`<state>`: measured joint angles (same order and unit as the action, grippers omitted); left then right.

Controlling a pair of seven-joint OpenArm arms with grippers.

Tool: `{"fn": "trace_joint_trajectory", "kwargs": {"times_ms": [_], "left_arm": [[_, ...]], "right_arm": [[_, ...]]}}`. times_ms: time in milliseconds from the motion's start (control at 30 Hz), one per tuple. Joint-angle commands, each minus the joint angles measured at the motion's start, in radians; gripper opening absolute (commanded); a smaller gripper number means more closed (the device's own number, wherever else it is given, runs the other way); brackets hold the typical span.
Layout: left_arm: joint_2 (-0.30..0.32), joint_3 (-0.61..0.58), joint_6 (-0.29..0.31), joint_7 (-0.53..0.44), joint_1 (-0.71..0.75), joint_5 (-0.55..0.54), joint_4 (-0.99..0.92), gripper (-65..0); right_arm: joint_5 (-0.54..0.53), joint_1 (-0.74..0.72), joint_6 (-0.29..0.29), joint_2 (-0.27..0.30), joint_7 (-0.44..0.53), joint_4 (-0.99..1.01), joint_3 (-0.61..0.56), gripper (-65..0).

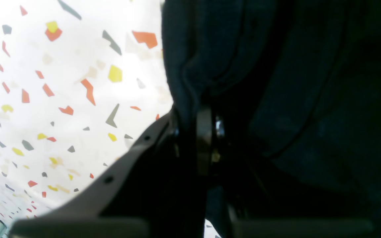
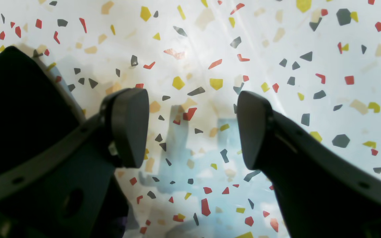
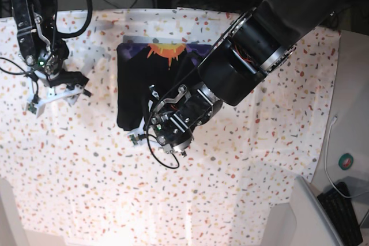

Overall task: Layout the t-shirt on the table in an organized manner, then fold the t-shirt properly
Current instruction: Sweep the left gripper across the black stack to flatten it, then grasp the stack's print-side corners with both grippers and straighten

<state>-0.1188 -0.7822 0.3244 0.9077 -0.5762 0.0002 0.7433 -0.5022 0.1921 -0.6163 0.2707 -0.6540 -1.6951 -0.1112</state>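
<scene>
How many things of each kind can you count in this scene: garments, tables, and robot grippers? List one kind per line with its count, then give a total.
Garments: 1, the black t-shirt
Tables: 1, the speckled table
Grippers: 2, the left gripper shut on the t-shirt's edge and the right gripper open over bare cloth
Total: 4

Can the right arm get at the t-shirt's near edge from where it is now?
Probably yes: the right gripper hangs open over bare table, beside the t-shirt, nothing between. The left gripper is shut on the shirt's lower edge.
</scene>
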Motion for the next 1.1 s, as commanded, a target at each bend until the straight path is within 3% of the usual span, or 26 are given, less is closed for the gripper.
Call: {"fn": "trace_joint_trajectory", "kwargs": {"times_ms": [0,67,367,600,667,733,767,833,867,900,1033,1067], "left_arm": [[-0.011,0.000,-0.005,-0.008,-0.034,0.010,0.020,-65.0],[-0.011,0.000,-0.005,-0.008,-0.034,0.010,0.020,-64.5],[-0.011,0.000,-0.003,0.038,-0.094,0.001,0.020,-40.8],[-0.008,0.000,-0.003,0.087,-0.097,0.001,0.141,-17.1],[0.018,0.005,-0.003,0.149,-0.097,-0.001,0.230,-15.3],[0.047,0.053,-0.003,0.210,-0.081,-0.001,0.371,-19.4],[0.064,0.119,-0.003,0.241,-0.043,-0.002,0.468,-24.8],[0.089,0.274,-0.003,0.268,0.060,-0.001,0.663,-44.4],[0.101,0.341,-0.003,0.270,0.124,0.002,0.757,-59.2],[0.115,0.398,-0.005,0.270,0.193,0.013,0.838,-65.0],[0.159,0.541,-0.006,0.258,0.425,-0.001,1.037,-65.0],[0.161,0.564,-0.006,0.225,0.488,-0.001,1.063,-65.0]], "right_arm": [[0.004,-0.013,0.003,0.008,0.018,-0.016,0.005,-25.4],[0.004,-0.013,0.003,0.006,0.018,-0.016,0.003,-25.4],[0.004,-0.012,0.005,0.005,0.018,-0.016,0.003,-25.4],[0.004,-0.015,0.005,0.005,0.018,-0.023,0.003,-25.4],[0.004,-0.009,0.049,0.003,0.018,-0.036,0.001,-25.5],[0.004,0.011,0.126,0.002,0.018,-0.067,0.001,-26.0],[0.004,0.033,0.164,0.002,0.018,-0.102,0.001,-26.0],[0.004,0.079,0.243,0.002,0.020,-0.185,0.001,-27.8],[0.004,0.106,0.293,0.002,0.020,-0.228,0.001,-30.9],[0.004,0.134,0.349,0.002,0.020,-0.265,0.001,-35.7],[0.004,0.192,0.639,-0.012,0.020,-0.302,0.001,-61.8],[0.004,0.197,0.701,-0.034,0.020,-0.299,0.001,-65.0]]}}
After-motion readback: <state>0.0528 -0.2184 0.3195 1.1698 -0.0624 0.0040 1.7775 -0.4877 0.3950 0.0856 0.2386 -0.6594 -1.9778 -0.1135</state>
